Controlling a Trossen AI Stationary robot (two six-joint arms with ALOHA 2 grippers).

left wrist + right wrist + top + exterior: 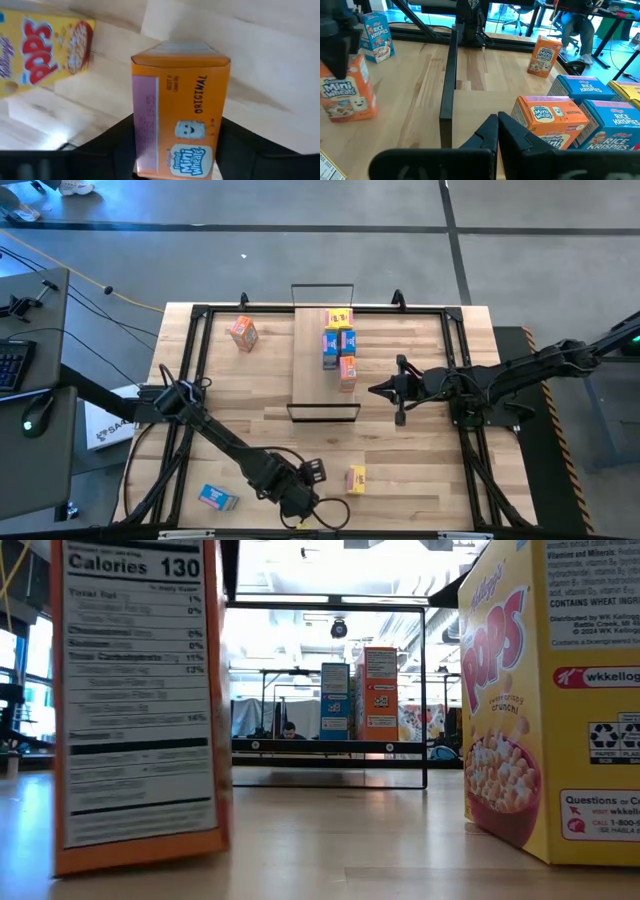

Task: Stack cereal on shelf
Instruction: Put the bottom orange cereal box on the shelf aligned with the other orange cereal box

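My left gripper [298, 496] is near the table's front edge, closing on an orange Mini Wheats cereal box [175, 115]. The box also shows in the low view [140, 700] and the right wrist view [345, 95]. The shelf [310, 370], a light board with black wire loops, lies mid-table with several cereal boxes [340, 340] standing on its right half. My right gripper [385, 390] is shut and empty, level, just right of the shelf beside its nearest orange box [547, 120]. Loose boxes rest on the table: a yellow Pops box [356, 478], a blue one [217, 498] and an orange one [243, 332]. My left gripper is closing on the orange box with its two fingers [112, 145], one on each of two opposite sides [142, 145]. The fingers come from above, pointing down. The box stands about upright with its bottom edge [140, 860] on or just above the tabletop.
Black rails [200, 360] frame the tabletop. The yellow Pops box [560, 690] stands close to the right of the box between my left gripper's fingers. Bare wood lies between the shelf's near loop [323, 415] and the front edge.
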